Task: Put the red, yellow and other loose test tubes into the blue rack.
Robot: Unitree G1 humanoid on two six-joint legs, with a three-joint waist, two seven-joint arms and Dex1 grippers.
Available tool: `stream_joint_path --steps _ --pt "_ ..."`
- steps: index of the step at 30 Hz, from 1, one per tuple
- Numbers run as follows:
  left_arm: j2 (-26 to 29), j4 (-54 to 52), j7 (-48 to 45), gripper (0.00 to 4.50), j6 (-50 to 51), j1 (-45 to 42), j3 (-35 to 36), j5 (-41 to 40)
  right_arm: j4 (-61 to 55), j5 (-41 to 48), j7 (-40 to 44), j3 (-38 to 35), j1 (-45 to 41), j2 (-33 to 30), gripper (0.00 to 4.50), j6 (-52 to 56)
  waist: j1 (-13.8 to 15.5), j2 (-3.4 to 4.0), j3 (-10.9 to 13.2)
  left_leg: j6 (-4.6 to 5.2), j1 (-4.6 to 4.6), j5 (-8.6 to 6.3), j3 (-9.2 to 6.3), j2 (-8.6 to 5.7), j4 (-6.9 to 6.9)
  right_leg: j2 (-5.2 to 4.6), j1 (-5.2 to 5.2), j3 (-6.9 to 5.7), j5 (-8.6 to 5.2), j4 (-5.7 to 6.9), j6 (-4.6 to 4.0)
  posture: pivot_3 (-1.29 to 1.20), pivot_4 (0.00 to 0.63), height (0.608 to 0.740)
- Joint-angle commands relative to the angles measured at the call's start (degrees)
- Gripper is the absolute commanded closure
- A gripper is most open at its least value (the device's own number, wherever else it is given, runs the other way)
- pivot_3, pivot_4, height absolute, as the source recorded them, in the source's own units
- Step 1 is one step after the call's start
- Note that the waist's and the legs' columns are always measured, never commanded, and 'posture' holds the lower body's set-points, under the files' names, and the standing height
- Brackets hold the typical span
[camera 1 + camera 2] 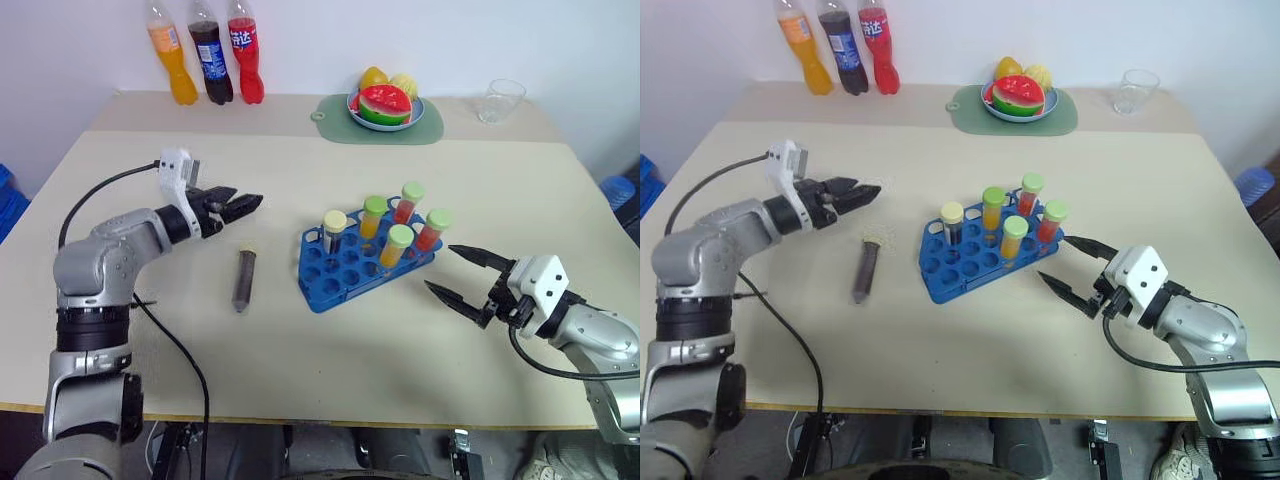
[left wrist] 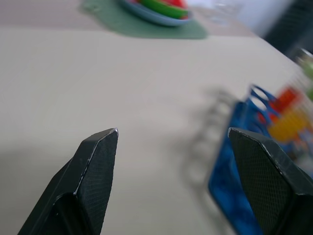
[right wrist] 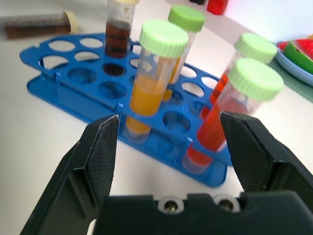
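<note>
Starting at your left, the left claw (image 1: 243, 206) hangs above the bench (image 1: 300, 370) with its jaws parted and nothing between them, pointing toward the rack. Just below and beside it, one loose test tube (image 1: 243, 279) with dark brown liquid lies flat on the bench, cap end toward the far side, apart from the blue rack (image 1: 345, 268). The rack stands mid-bench and holds five upright tubes: one cream-capped with dark liquid and four green-capped with yellow-orange and red-orange liquid. To its right, the right claw (image 1: 462, 277) sits low over the bench, jaws spread wide and empty, tips aimed at the rack's near end. Expect the lying tube to roll if you close on its rounded wall off-centre. A tilted insertion can jam against a hole's edge and push the light rack along the bench. Keep the right claw clear, since its tips stand near the red-orange tubes and could knock them.
</note>
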Motion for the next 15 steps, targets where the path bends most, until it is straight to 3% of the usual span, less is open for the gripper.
stream_joint_path --steps 1,3,7,15 --pt "-0.12 -0.81 11.04 0.79 21.96 -5.85 2.99 1.25 -2.7 0.72 0.36 -0.74 -0.69 -0.74 0.87 0.8 -0.09 -0.02 0.01 0.0 0.0 0.0 -0.01 0.0 0.0 0.0 0.0 0.0 0.0 0.0 0.0 0.0 0.15 0.74" --pt "-2.6 -2.54 14.23 0.79 30.49 -7.79 7.25 0.83 -3.53 0.63 0.15 -0.5 -0.87 -0.65 0.87 1.62 -0.12 -0.02 0.01 0.0 0.0 0.0 -0.02 0.0 -0.01 0.02 0.0 0.0 0.0 0.0 0.0 0.0 0.15 0.74" --pt "-1.13 0.17 18.72 0.79 34.75 -8.67 6.42 -6.86 -4.94 0.25 -0.63 0.21 -1.62 -0.39 0.87 3.45 -0.27 -0.03 0.02 -0.02 0.05 0.01 -0.05 0.0 -0.04 0.02 -0.01 0.01 -0.01 0.02 0.0 0.0 0.15 0.74" --pt "8.0 13.8 35.34 0.79 34.75 -12.39 -4.0 -35.33 -6.28 0.21 -0.69 0.81 -3.07 -0.55 0.87 5.55 0.02 -0.05 0.03 -0.13 0.09 0.06 -0.19 -0.02 -0.04 -0.06 0.0 0.04 0.0 0.08 0.0 0.0 0.15 0.74"
